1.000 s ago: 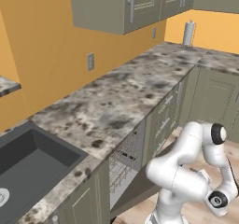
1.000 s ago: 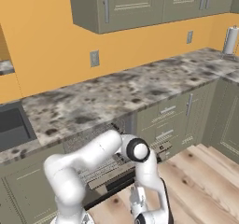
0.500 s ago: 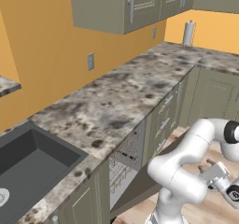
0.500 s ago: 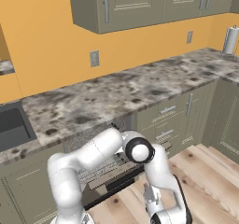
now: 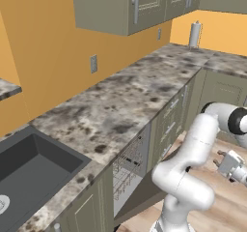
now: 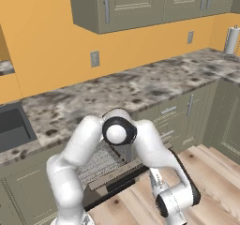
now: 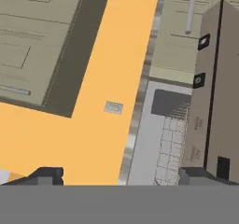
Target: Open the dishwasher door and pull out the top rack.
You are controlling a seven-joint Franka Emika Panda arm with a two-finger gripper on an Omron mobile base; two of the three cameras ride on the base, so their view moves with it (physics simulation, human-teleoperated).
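Dark grey-olive, the flat dishwasher door (image 6: 123, 182) hangs partly lowered below the speckled granite counter (image 5: 125, 100), its dark bar handle towards the wooden floor (image 6: 215, 172). Inside the opening sits the top rack (image 5: 126, 166) of thin light grey wire, under the counter edge. The white arm's elbow stands in front of the rack in the right base view. The gripper (image 7: 121, 174) has its two dark fingertips spread wide, holding nothing. A black sink (image 5: 24, 173) lies left; a paper towel roll (image 5: 194, 34) stands far along the counter.
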